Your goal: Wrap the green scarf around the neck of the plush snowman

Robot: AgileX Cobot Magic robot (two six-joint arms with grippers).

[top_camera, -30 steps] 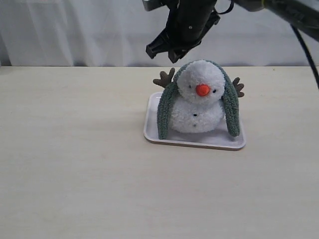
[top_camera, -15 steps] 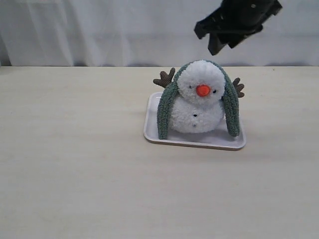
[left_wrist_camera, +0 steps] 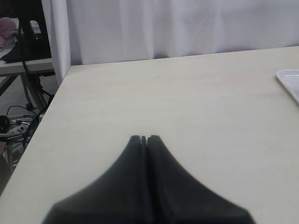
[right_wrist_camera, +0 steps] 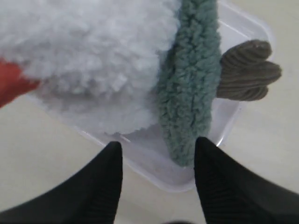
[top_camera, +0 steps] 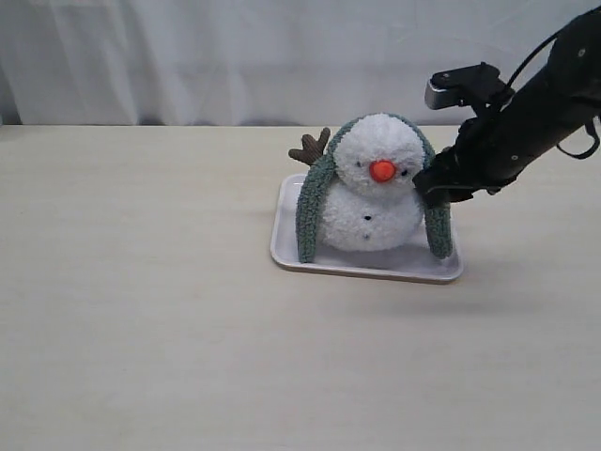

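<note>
— While upright in the white tray (top_camera: 364,267) on the table (top_camera: 141,301), draped how?
— With green scarf (top_camera: 313,202) over plush snowman (top_camera: 374,202) head, ends hanging down both sides.
— And hands?
— Spread, right hand (right_wrist_camera: 159,150) at one hanging end; pressed together, left hand (left_wrist_camera: 144,140) above bare table

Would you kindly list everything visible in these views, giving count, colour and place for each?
plush snowman: one, white with orange nose, sitting in the tray.
green scarf: one, grey-green, draped over the snowman's head, an end hanging down each side.
twig arms: two, brown, one at each side of the snowman.
tray: one, white, on the table.
table: one, pale wood.
curtain: one, white, behind the table.
left gripper: one, black, shut, over bare table.
right gripper: one, black, open, at one scarf end.
</note>
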